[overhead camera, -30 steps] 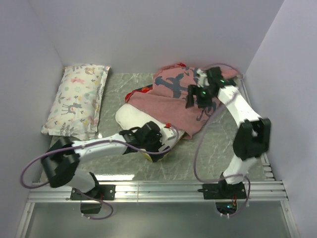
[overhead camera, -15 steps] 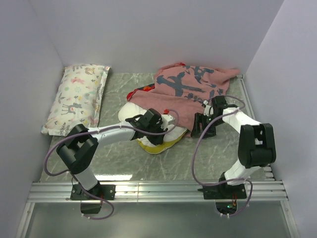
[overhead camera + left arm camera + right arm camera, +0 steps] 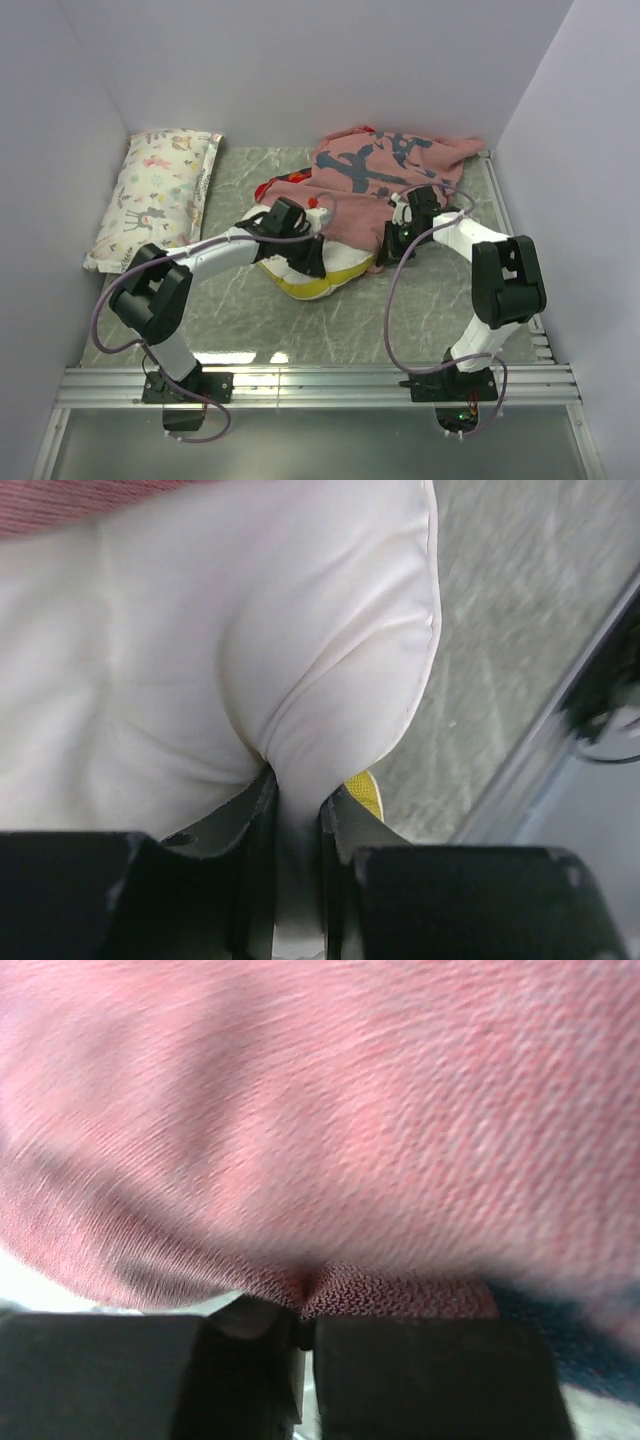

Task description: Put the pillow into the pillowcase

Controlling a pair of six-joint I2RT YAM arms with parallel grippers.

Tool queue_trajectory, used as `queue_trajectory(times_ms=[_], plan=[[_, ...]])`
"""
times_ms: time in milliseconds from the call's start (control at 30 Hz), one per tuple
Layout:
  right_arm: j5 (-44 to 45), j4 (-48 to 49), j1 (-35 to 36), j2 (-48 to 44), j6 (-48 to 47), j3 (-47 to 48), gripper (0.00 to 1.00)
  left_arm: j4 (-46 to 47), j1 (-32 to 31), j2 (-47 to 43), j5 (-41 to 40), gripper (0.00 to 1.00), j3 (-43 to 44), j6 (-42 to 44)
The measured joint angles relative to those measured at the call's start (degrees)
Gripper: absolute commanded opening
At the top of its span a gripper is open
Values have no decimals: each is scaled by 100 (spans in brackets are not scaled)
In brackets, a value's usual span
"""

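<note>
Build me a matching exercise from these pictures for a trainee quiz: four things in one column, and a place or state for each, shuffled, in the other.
Things:
1. left pincer
2. right pincer
3. animal-print pillow
4. pillowcase

Places or states:
A. lies alone at the far left
B. shut on a fold of the cream pillow
C. patterned side up, partly covering the cream pillow
D. shut on pink cloth

Pairs: 1-B, 2-D, 3-A, 4-C

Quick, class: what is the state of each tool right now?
Left tool: closed on the pillow.
Right tool: closed on the pillowcase.
</note>
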Motion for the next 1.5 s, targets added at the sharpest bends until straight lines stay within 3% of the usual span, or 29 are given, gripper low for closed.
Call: queue_trajectory(times_ms=[167, 367, 533, 700, 933, 1067, 1133, 1167, 1200, 1267, 1333, 1367, 1500], plan=[[-769, -664, 238, -601, -654, 533, 0, 203, 667, -79, 645, 0, 144, -868], [-1561, -2020, 898, -1005, -1757, 2328, 0, 662, 1038, -271, 1069, 0, 632, -1897], [-2044, -3491, 1449, -317, -2599, 4472, 0, 1377, 1176, -260, 1139, 0, 1237, -2940], [-2249, -4207, 2105, 544, -3215, 5836, 0, 1947, 1250, -24, 890, 0, 1711, -3753], [-2354, -4400, 2179, 658, -3136, 6181, 0, 2308, 1231, 192, 584, 0, 1537, -4188], [-2736, -4214, 2002, 378, -3034, 5204, 3, 2227, 1128, 83, 494, 1, 979, -3775], [-2879, -4225, 1998, 262, -3040, 4588, 29, 1963, 968, 15, 490, 9, 673, -3307], [-2929, -4271, 2006, 208, -3097, 4249, 55, 1720, 861, -4, 507, 24, 531, -2992], [-3056, -4422, 2020, 186, -3163, 3998, 62, 1513, 787, -4, 535, 32, 428, -2723], [-3108, -4634, 2039, 181, -3434, 3799, 71, 957, 623, 4, 632, 55, 192, -2065], [-3095, -4712, 1982, 136, -3550, 3797, 77, 295, 575, 9, 780, 65, -2, -1410], [-3095, -4736, 1882, 83, -3613, 3818, 77, 90, 603, -37, 866, 84, -61, -1137], [-2841, -4671, 1233, -31, -3362, 4203, 76, -439, 1102, -876, 1235, 91, -426, -284]])
